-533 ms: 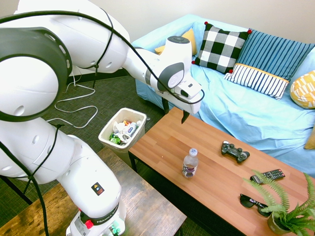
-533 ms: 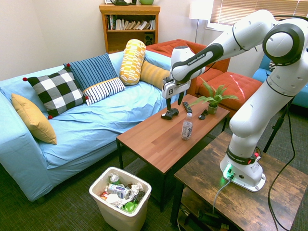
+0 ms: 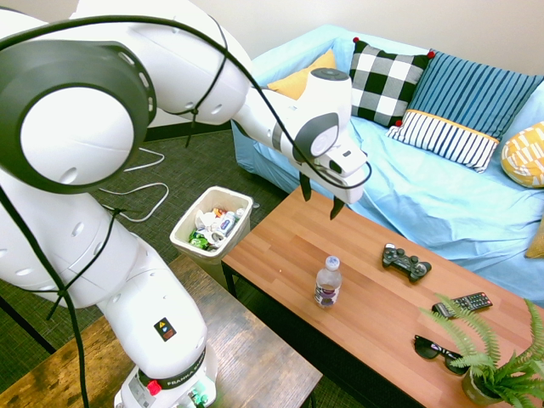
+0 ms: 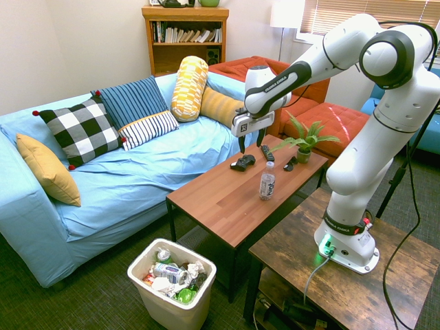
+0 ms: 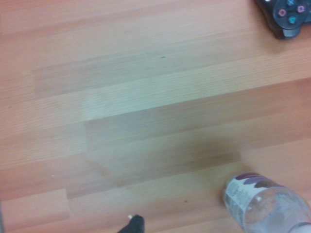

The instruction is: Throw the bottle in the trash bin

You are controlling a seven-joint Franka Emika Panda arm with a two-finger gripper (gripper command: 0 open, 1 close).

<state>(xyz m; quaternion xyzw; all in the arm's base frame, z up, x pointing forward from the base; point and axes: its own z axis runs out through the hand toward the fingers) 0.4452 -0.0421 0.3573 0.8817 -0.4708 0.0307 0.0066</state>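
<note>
Gripper (image 3: 320, 197) spread wide, empty, pointing down above coffee table (image 3: 280, 242); bottle (image 3: 328, 282) upright near table's front edge; centre over white cap, descend straight, clamp around label band

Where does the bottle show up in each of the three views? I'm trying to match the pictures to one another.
First exterior view: the bottle stands upright on the coffee table, lower centre.
Second exterior view: bottle upright at mid-table, right of centre.
Wrist view: bottle in the bottom right corner, seen from above.
Shared landmark: the black game controller near it.
</note>
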